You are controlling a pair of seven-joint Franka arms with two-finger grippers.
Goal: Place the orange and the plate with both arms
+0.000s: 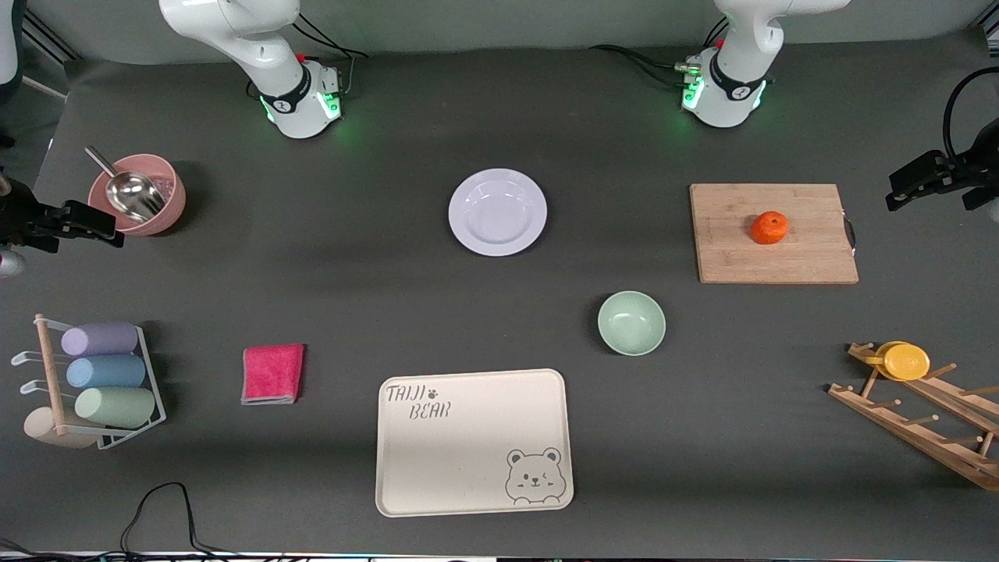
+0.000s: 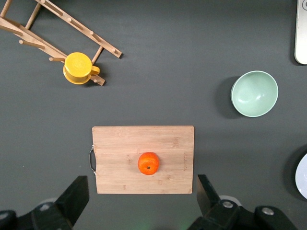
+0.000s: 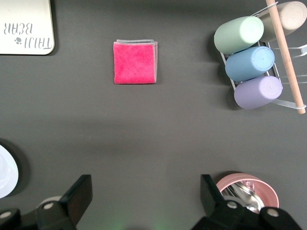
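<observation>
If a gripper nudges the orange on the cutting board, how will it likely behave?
The orange is round and sits loose on the flat cutting board, so it would probably roll. Its dimpled skin likely gives some grip, and its small size suggests it is light.

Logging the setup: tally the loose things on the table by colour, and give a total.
Orange: 1, the orange
White: 2, the plate, cup rack
Green: 2, bowl, cup
Pink: 2, bowl, cloth
Cream: 2, tray, cup
Yellow: 1, cup
Purple: 1, cup
Blue: 1, cup
Wood: 2, cutting board, rack
Silver: 1, ladle
Total: 15
</observation>
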